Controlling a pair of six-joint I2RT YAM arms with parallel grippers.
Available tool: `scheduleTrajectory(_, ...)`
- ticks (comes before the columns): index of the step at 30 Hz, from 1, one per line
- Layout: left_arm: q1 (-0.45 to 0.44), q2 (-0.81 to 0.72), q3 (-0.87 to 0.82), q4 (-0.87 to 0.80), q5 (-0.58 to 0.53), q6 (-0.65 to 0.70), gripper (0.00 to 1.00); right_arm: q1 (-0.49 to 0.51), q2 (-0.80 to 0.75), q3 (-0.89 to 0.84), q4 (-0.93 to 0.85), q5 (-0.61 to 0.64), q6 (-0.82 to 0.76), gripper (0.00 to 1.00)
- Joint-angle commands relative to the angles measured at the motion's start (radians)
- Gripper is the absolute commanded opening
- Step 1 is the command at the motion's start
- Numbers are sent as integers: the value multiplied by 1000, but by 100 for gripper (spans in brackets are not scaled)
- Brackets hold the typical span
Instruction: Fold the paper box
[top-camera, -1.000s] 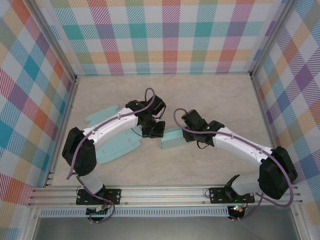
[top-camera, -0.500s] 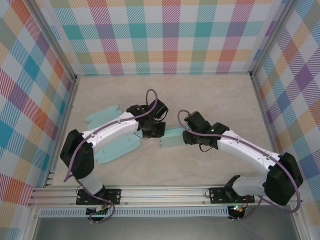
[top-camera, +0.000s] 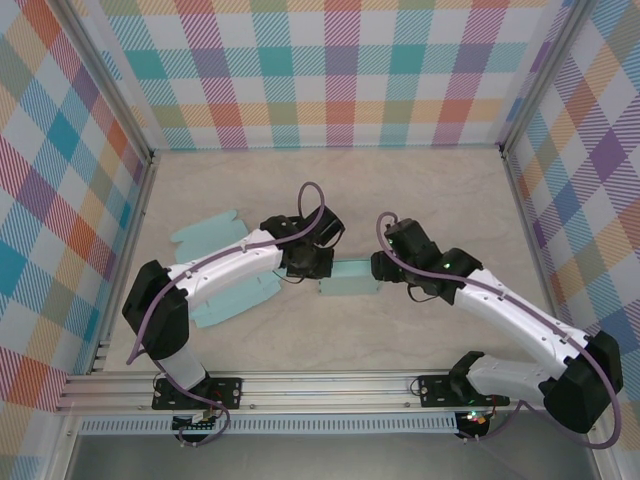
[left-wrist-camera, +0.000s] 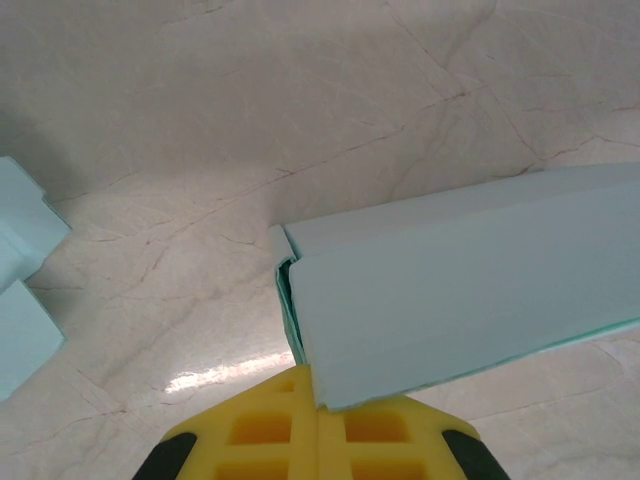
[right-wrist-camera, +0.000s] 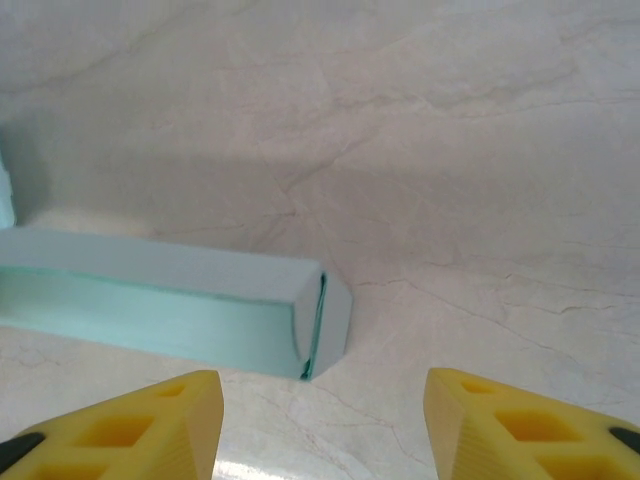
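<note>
Flanking one paper box (top-camera: 348, 279): left gripper (left-wrist-camera: 318, 402) shut at its end, right gripper (right-wrist-camera: 322, 388) spread apart, holding nothing.

Table (top-camera: 440, 200): pale beige, marbled with thin dark veins; close up it is glossy, with a bright glare patch low in the left wrist view.

Walls (top-camera: 330, 70): plaid panels in teal, pink, orange, purple and green, along the top, left and right of the frame.

Posts (top-camera: 105, 80): bare metal, slanting in from the upper corners to the table's far corners.

Rail (top-camera: 330, 385): aluminium, across the bottom of the frame.

Sheet (top-camera: 205, 235): flat, teal, scalloped edges, lying left of centre.
</note>
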Motion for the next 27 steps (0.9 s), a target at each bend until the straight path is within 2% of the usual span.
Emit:
scheduleTrajectory(1,-19,17,16,-48,-71,7,0,-37,10,43,46,-2,36,56)
scheduleTrajectory(12,-54,17,11,-44,-170,-15,0,-57,132,78,125,-64,36,56)
scheduleTrajectory(27,-72,26,-23,0,-223,-58,2,-57,68,-173,269,-128,162,51)
